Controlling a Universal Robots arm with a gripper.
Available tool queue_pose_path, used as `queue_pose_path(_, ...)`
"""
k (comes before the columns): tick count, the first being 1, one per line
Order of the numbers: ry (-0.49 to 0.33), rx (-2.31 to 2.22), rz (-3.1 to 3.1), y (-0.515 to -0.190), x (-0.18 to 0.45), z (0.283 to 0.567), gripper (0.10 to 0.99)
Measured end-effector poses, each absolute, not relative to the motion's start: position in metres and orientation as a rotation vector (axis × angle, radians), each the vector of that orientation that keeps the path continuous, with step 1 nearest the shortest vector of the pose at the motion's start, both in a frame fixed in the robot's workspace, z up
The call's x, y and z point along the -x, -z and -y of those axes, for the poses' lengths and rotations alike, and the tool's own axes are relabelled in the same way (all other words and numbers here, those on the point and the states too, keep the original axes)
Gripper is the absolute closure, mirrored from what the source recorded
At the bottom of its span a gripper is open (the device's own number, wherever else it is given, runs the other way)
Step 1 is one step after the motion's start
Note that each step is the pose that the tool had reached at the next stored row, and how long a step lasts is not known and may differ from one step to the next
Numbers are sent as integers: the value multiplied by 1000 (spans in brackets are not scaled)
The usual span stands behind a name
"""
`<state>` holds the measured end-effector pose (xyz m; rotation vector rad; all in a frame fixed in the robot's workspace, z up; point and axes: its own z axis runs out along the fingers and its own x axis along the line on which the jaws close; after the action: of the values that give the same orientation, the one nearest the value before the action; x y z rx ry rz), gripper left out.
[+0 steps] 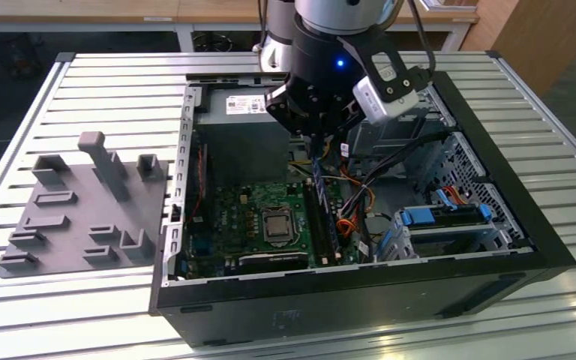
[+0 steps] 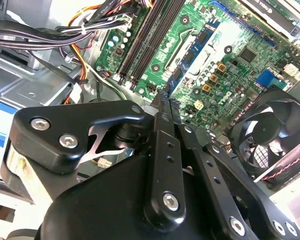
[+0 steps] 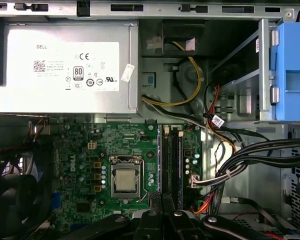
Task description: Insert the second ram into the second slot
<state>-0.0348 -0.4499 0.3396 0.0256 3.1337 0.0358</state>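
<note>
We see the gripper (image 1: 313, 144) clenched on the second ram (image 1: 315, 171), a thin blue stick hanging edge-on over the memory slots (image 1: 325, 221) of the motherboard (image 1: 258, 221). In the second wrist view the fingers (image 2: 160, 131) cover only one end of the stick, and we cannot tell whether its lower edge touches a slot.
</note>
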Motion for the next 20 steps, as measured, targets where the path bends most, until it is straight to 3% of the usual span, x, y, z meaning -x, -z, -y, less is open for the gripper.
queue_pose_path(20,-36,-26,-3134,-334,35,450,969)
